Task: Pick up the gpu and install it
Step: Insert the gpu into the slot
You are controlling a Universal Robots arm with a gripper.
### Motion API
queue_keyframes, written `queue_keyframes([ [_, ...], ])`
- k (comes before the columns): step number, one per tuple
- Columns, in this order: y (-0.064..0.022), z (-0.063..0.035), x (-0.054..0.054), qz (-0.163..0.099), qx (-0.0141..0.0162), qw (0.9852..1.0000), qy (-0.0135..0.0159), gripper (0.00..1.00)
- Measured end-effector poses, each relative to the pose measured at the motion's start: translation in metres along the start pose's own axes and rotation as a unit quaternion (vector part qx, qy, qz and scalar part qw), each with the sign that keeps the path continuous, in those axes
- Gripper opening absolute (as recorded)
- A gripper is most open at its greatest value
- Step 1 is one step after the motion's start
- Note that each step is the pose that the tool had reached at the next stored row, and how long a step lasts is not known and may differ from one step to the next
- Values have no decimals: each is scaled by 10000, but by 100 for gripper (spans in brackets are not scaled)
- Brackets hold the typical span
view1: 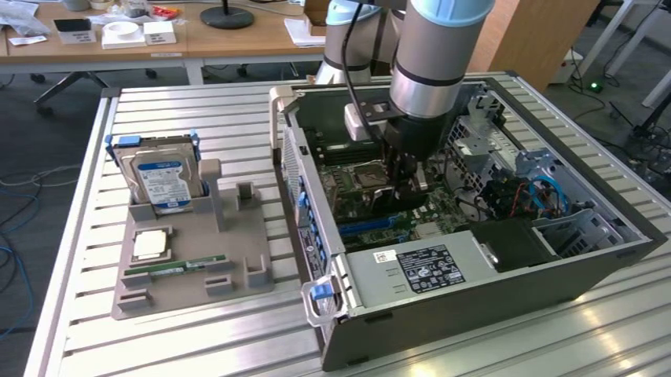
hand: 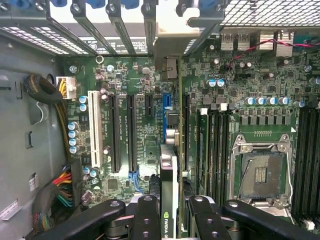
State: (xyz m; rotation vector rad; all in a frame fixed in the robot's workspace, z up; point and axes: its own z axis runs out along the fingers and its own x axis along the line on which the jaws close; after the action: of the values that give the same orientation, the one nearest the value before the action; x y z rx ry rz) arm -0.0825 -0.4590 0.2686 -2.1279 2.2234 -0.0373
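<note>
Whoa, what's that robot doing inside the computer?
The robot arm is reaching down into the open computer case. Its hand is shut on the gpu, a thin dark card, holding it on edge right over the long slots of the green motherboard. I can't tell if the card is pushed into a slot. Outside, on the grey tray, the hard drive and a memory stick sit untouched.

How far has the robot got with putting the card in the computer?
Done: the gpu is off the grey tray and inside the computer case. In hand: the hand is shut on it, holding it edge-on above the motherboard. Left: it does not look pushed into a slot yet; the long slots look empty.
</note>
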Motion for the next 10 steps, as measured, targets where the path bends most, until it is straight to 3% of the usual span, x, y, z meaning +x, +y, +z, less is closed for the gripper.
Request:
queue_keyframes([
  [10, 41, -3, 19, 0, 1, 10000, 0, 27],
])
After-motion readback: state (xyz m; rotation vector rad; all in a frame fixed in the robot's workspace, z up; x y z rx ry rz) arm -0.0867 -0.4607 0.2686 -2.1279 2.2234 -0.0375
